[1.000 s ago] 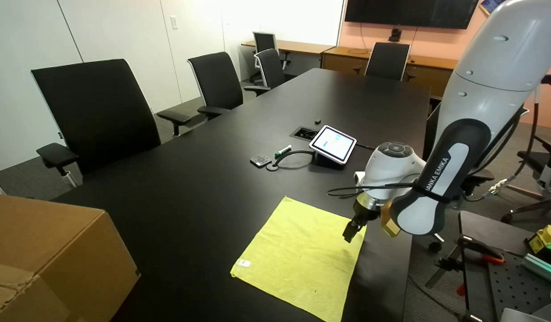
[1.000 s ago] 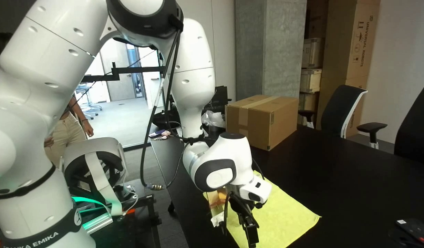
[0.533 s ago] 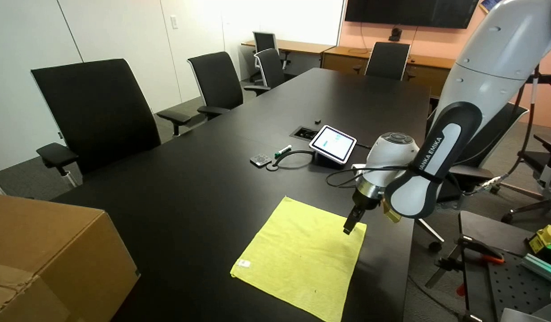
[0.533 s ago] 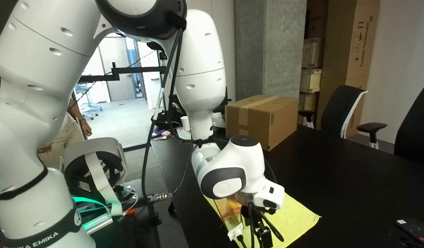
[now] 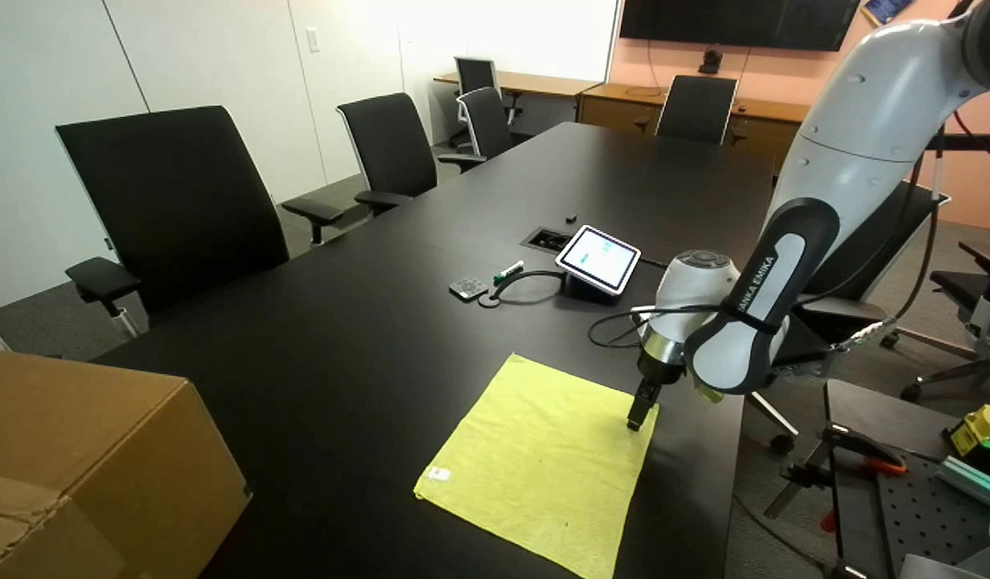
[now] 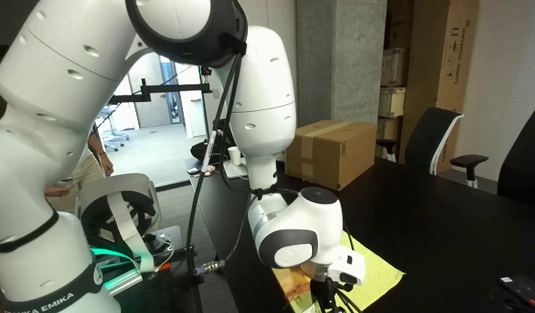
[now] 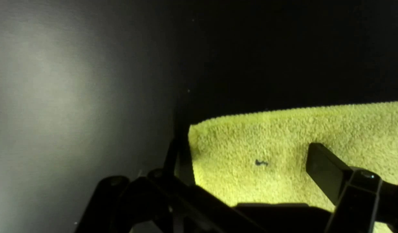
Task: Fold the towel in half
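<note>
While 1 yel. towel (image 5: 543, 458) lies flat, 1 tool (image 7: 244, 150) gapes nr. 1 corner (image 7: 201, 133).

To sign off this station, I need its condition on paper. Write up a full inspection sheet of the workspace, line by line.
Surface: long black tabletop; tiny pale specks show in the wrist view.
Job's things: yellow square cloth towel, flat and unfolded; small dark mark near one corner.
Clutter: white-framed tablet, green-and-white marker, brown cardboard box.
Claw: black two-fingered claw, open; one finger over the towel, the other past its edge; contact unclear.
Cables: black cable strapped to the white-and-black robot arm, looping out above the claw.
Surroundings: black office chairs along the tabletop; person in pale trousers, partly hidden behind the arm.
</note>
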`<control>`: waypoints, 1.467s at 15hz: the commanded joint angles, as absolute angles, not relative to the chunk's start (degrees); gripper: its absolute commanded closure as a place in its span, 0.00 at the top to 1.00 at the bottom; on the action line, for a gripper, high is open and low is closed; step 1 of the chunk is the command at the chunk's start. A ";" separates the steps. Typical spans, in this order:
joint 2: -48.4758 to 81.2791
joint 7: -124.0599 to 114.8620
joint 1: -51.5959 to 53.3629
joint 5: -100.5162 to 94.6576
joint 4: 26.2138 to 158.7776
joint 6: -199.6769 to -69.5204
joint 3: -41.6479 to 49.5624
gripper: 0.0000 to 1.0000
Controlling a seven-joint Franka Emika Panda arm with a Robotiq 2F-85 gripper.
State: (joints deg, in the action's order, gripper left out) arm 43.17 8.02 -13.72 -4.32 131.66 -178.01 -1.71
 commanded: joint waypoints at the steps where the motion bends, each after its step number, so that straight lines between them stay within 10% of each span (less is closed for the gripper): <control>1: 46.28 7.79 -9.26 -4.91 129.02 -176.69 1.05 1.00; 5: 46.30 7.30 -5.85 -4.98 128.61 -175.84 3.28 1.00; 6: 46.12 7.40 -5.58 -5.00 128.74 -175.67 3.30 0.76; 16: 41.71 4.62 2.40 -5.35 134.14 -172.36 9.37 0.05; 22: 36.75 1.89 7.94 -5.64 143.27 -173.32 14.83 0.02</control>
